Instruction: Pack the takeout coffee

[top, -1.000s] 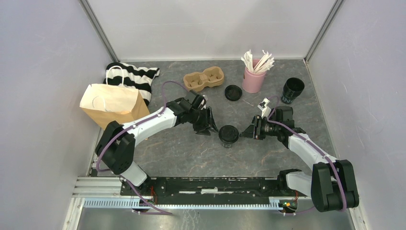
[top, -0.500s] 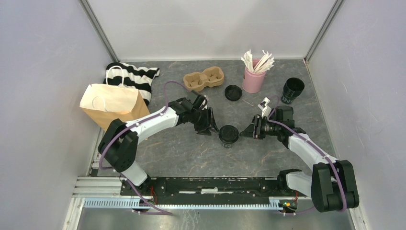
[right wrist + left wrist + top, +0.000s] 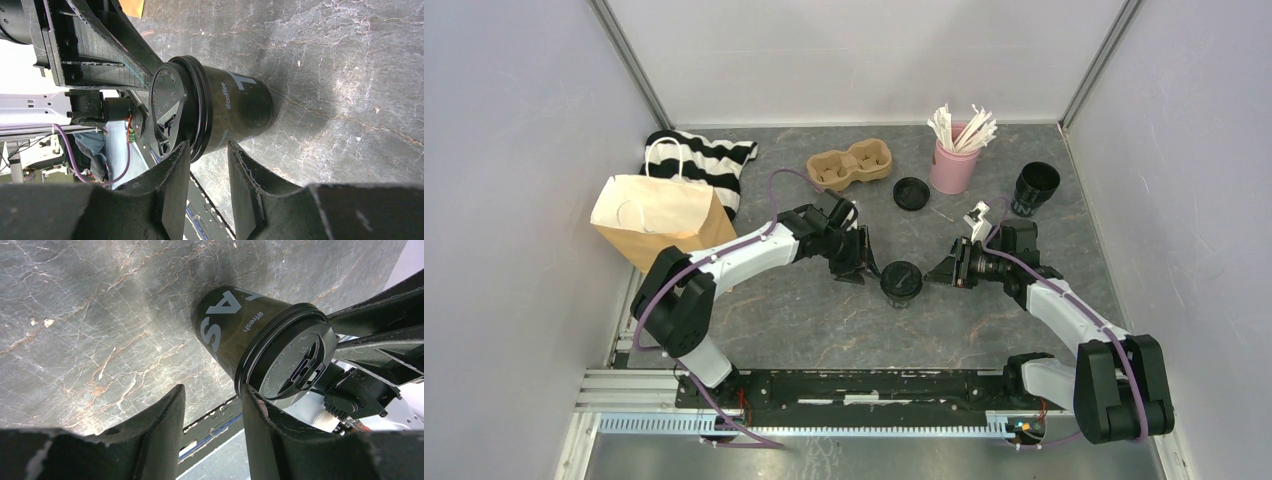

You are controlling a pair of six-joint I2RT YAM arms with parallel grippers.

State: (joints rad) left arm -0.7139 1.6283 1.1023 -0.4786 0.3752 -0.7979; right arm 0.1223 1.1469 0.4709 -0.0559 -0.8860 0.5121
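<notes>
Black lidded paper cup with pale lettering [image 3: 902, 281] stood between left gripper [image 3: 861, 269] and right gripper [image 3: 941, 274], both half-open, empty.

Lettering on the lidded cup [image 3: 225, 332] wraps out of sight; print on its lid [image 3: 290, 365] is too small to read. Upper left overhead, the paper bag [image 3: 659, 212] covers part of the striped cloth [image 3: 714, 158].

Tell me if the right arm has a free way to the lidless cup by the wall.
Probably yes: the lidless cup stands on its own, and the right gripper, open and empty beside the lidded cup, would only need to back off and swing toward it.
</notes>
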